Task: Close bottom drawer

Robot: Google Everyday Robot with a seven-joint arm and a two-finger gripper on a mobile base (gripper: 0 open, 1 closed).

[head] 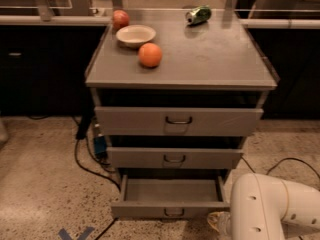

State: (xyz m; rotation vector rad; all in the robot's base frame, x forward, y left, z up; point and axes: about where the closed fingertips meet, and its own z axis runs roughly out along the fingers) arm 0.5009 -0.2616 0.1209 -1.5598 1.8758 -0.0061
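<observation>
The bottom drawer point(170, 210) is the lowest of three grey drawers in the cabinet. It stands pulled out, showing its plain empty tray and a small dark loop handle point(173, 213) on its front. My white arm point(272, 206) fills the bottom right corner. My gripper point(217, 223) shows only as a small pale part at the arm's lower left, close to the front right corner of the drawer. The arm hides the rest of it.
The middle drawer point(174, 158) and top drawer point(178, 121) sit further in. On the cabinet top point(210, 59) are an orange point(150, 54), a white bowl point(135, 35), an apple point(120, 19) and a green can point(198, 14). Black cables point(85, 159) lie on the speckled floor at left.
</observation>
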